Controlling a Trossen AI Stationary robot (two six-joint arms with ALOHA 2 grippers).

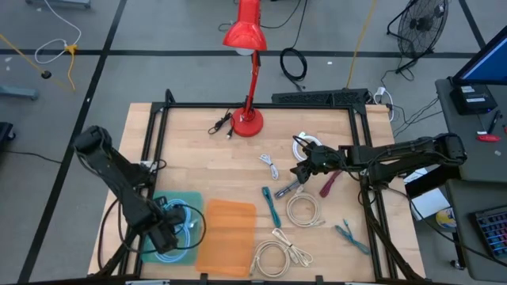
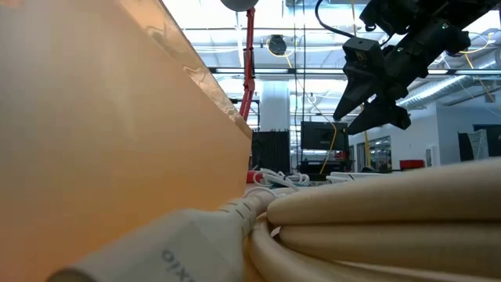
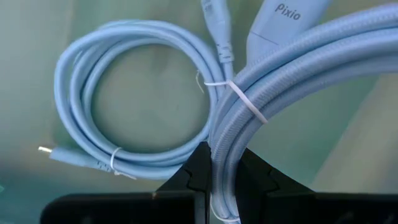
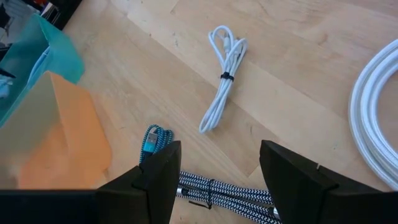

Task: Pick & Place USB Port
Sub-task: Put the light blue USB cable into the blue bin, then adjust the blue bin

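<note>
Two bins sit near-left: a teal bin (image 1: 195, 199) and an orange bin (image 1: 226, 235). The left gripper (image 3: 224, 177) pinches one of two light-blue cable coils (image 3: 292, 59) in the teal one. The right gripper (image 4: 219, 177) hangs spread above one black-and-white braided cable (image 4: 227, 194).

Bright even light; low-view foreground blurred

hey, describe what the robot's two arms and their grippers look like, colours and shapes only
Both arms are dark, near black, built of jointed segments. The left arm shows bulky rounded joints; the right arm looks slimmer and longer. The left gripper has two black fingers with angular tips. The right gripper has two broad, flat black fingers with slanted edges. No markings visible.
</note>
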